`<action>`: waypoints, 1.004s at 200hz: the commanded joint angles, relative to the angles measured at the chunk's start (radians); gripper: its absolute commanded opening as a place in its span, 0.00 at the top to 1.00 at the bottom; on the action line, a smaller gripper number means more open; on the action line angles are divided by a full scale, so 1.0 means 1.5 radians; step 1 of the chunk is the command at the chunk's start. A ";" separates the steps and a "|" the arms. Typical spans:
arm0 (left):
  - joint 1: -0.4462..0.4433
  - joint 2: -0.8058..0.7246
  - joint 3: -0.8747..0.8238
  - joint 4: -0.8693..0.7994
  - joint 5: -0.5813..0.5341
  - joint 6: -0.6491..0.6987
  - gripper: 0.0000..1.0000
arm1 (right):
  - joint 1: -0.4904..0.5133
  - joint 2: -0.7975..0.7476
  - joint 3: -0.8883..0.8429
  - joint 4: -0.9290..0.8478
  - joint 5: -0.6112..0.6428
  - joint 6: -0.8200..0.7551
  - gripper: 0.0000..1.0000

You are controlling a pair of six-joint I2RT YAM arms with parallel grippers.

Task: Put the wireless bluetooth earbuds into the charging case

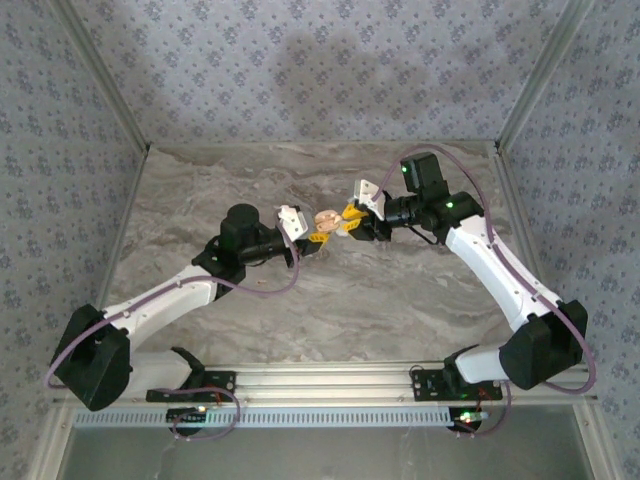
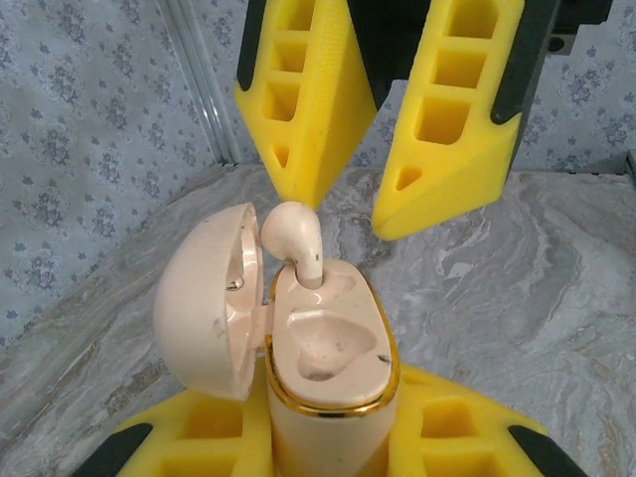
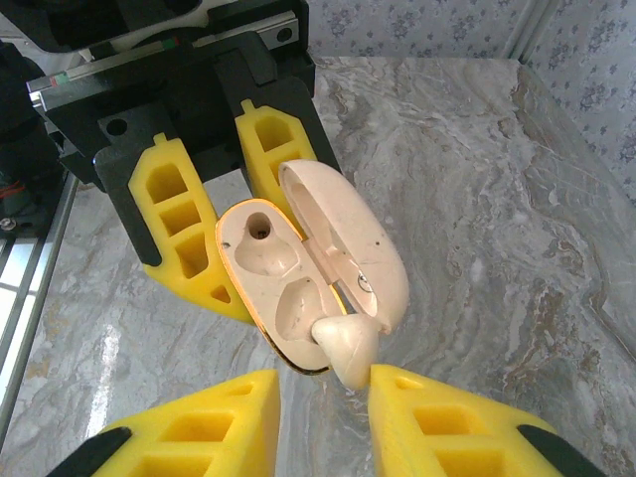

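**Bud part-seated in open case**

Top view: the left claw (image 1: 305, 238) and right claw (image 1: 348, 222) meet over mid-bench (image 1: 250, 190), with the case (image 1: 325, 219) between them.

Left wrist: the left claw is clamped on the case's base. The case stands upright, its lid (image 2: 209, 298) swung open to the side. A bud (image 2: 290, 235) stands stem-down in the far socket, head up; the near socket is bare. The right claw's jaws hang apart above, one tip touching the bud's head.

Right wrist: the bud sits at the case's near rim, just ahead of the parted tips, its long axis running down the stem into the socket. It looks light, hard and glossy, so probably slippery. It is best pinched across the bulbous head, leaving the stem free. The hinge seems the case's weak point.
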 commanded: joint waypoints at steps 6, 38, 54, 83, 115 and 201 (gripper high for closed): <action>-0.001 -0.022 0.011 0.037 -0.015 -0.012 0.82 | 0.012 -0.001 0.016 -0.027 -0.027 0.008 0.72; -0.001 -0.022 0.010 0.040 -0.021 -0.015 0.82 | 0.015 -0.001 0.016 -0.027 -0.022 0.014 0.76; -0.002 -0.023 0.008 0.041 -0.023 -0.018 0.82 | 0.016 -0.002 0.016 -0.027 -0.022 0.017 0.77; -0.001 -0.024 0.006 0.042 -0.029 -0.019 0.83 | 0.019 -0.003 0.016 -0.020 -0.023 0.024 0.79; 0.000 -0.024 0.006 0.043 -0.029 -0.020 0.83 | 0.026 -0.002 0.015 -0.017 -0.024 0.032 0.81; 0.000 -0.025 0.005 0.042 -0.031 -0.022 0.83 | 0.040 -0.004 0.017 0.010 -0.023 0.041 0.83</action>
